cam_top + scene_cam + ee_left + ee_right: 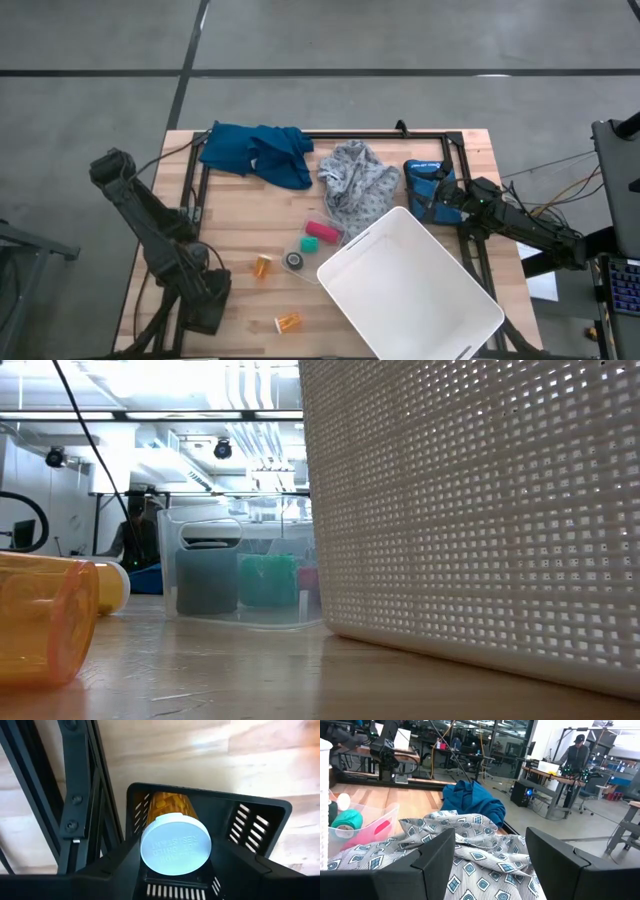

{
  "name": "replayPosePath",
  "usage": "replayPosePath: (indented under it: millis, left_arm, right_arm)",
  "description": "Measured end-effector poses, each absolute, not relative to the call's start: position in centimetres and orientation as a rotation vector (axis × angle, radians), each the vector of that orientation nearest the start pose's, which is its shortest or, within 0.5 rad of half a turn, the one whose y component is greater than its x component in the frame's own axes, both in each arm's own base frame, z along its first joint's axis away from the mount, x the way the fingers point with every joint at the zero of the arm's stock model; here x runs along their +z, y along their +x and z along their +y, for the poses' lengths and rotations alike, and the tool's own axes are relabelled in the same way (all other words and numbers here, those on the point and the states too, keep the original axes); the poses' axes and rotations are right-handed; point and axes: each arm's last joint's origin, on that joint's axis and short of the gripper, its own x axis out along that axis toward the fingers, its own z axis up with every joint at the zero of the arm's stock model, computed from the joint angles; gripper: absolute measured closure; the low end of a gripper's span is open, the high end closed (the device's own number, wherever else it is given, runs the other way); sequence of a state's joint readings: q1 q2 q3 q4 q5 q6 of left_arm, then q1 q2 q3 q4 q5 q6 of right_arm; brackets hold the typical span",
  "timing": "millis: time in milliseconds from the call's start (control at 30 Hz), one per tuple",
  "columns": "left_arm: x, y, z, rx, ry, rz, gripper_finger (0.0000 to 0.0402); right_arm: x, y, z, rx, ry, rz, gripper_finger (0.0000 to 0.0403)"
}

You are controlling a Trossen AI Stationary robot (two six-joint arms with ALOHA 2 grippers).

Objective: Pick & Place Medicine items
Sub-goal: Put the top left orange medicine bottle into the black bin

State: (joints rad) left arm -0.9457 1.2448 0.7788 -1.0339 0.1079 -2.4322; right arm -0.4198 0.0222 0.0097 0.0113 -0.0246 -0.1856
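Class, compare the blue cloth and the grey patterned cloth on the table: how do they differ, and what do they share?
The blue cloth is plain, while the grey cloth carries a diamond print. In the high view the blue cloth lies left of the grey cloth, and the grey cloth lies beside the white basket. Both lie crumpled.

I find two items carrying text: the white cap (175, 845) of the orange pill bottle (169, 806) seen in the left wrist view, and the blue pouch with white lettering in the high view. Three lines of raised lettering are moulded into the cap face, but I cannot make out the words. I read no other labels, brands, numbers or signs on the table or in the room behind.
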Motion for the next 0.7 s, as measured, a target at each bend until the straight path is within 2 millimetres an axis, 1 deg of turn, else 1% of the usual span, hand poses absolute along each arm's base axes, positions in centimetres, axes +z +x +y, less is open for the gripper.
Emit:
replayPosePath:
  millis: [200, 400, 700]
  left_arm:
    - [20.5, 10.8, -14.4, 1.126, -1.216, 1.345, 0.0176]
    - [19.7, 10.9, -12.8, 1.108, -1.207, 1.35, 0.0176]
    - [19.6, 10.3, -11.1, 1.068, -1.263, 1.341, 0.0176]
  right_arm:
    - [16.6, 9.0, -3.9, -0.394, -0.183, 0.038, 0.0163]
    - [16.6, 9.0, -4.0, -0.394, -0.181, 0.038, 0.0163]
    - [16.6, 9.0, -3.9, -0.394, -0.181, 0.038, 0.0163]
